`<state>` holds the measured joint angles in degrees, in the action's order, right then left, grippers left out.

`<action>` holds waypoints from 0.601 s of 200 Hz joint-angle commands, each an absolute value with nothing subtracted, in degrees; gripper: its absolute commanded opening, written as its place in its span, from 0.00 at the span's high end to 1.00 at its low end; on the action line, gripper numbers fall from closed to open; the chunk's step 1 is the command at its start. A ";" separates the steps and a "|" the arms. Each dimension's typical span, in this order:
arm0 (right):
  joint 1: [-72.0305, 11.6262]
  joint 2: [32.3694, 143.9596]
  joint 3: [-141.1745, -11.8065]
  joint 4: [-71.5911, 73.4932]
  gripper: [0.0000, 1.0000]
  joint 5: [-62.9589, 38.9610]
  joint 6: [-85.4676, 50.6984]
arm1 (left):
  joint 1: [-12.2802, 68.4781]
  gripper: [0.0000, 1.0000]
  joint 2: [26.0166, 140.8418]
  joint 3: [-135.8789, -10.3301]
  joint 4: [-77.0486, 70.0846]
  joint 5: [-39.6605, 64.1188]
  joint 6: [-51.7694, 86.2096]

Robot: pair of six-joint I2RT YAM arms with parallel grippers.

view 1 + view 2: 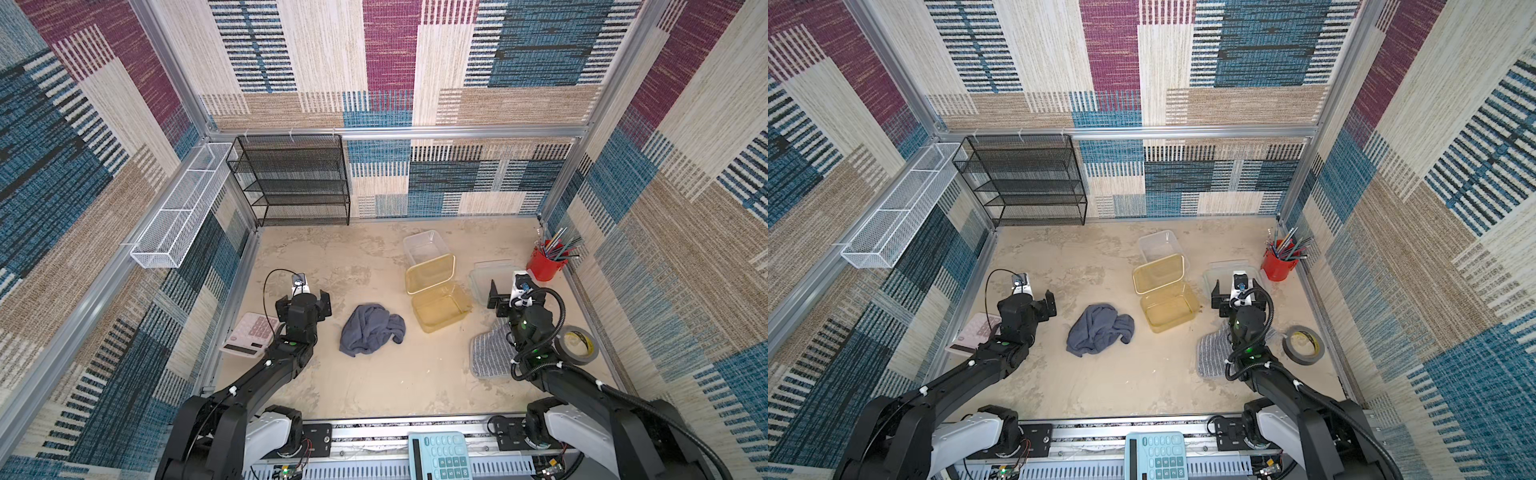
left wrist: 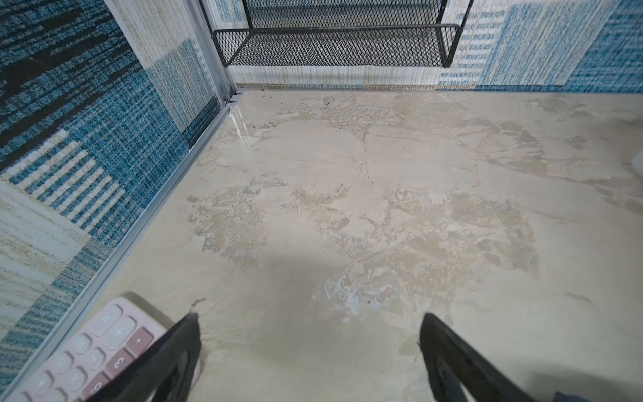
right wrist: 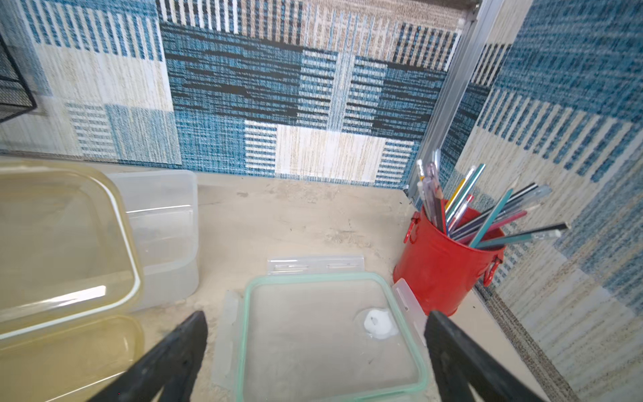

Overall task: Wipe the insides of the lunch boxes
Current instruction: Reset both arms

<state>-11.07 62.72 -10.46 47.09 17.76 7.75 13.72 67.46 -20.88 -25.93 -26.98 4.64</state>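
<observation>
Calculator [image 1: 253, 334] in pink at the far left wall, partly under the left gripper [image 2: 309, 325]. Fingers spread wide there, holding nothing, hovering over bare table [image 2: 348, 174]. Next over, blue-grey towel [image 1: 371, 329] crumpled in a heap, untouched, probably parked mid-table for easy reach from either side. Then the amber lunch box [image 1: 440, 311], open side up, with its amber lid [image 1: 430, 274] tilted and overlapping the near edge of the clear lunch box [image 1: 424, 247] behind it. Both lids off already, presumably for getting at the insides, lol. Further right, clear lid [image 3: 330, 334] with a green seal flat on the table, right below the right gripper [image 3: 315, 323], also spread wide and empty. Around that arm: striped mop pad [image 1: 488, 353] underneath, tape roll [image 1: 575, 345] off to the side, red pen cup [image 1: 544, 266] just beside the clear lid. Amber lid likely in the way of reaching into the clear lunch box, so worth shifting first. No telling whether resting on that box or just over it.
</observation>
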 commanded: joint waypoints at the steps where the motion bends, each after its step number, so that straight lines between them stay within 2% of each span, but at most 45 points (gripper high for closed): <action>1: -8.75 67.60 -8.75 64.50 0.02 13.44 4.60 | 12.87 0.00 71.70 -16.68 -45.67 -26.36 -2.07; 15: -8.08 72.21 -10.00 65.79 0.02 11.75 5.85 | 12.10 0.00 75.40 -15.94 -51.23 -25.61 -3.86; 51: -6.42 85.68 -9.09 79.18 0.01 12.43 5.45 | 9.85 0.00 81.56 -20.07 -49.23 -20.33 -6.49; 64: -4.97 83.70 -9.64 74.84 0.00 10.07 3.84 | 7.91 0.03 86.20 -19.97 -56.28 -18.32 -6.66; 77: -2.81 86.73 -8.79 78.71 0.00 6.69 2.28 | 4.64 0.04 83.21 -22.87 -44.45 -11.59 -3.23; 85: -2.46 89.99 -8.59 83.75 0.01 6.60 2.47 | 2.33 0.06 85.09 -23.42 -44.65 -7.21 -2.02; 95: -2.15 87.22 -11.34 73.27 0.02 5.51 1.81 | 0.15 0.06 89.82 -23.78 -51.22 -5.04 -1.21; 106: -1.24 89.11 -11.16 77.28 0.02 4.29 1.58 | -1.42 0.05 86.78 -26.27 -40.18 -1.78 0.44; 117: -1.16 87.72 -11.68 73.92 0.02 4.14 1.39 | -1.49 0.07 89.25 -23.91 -49.69 -2.02 -0.14; 120: -1.19 88.24 -11.62 75.00 0.01 4.06 1.43 | -1.49 0.03 88.83 -24.01 -49.08 -2.20 0.02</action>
<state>-1.61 88.25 -11.00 73.82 6.79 2.87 -0.80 87.81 -24.56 -44.64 -9.13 -2.37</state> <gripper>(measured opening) 0.982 0.940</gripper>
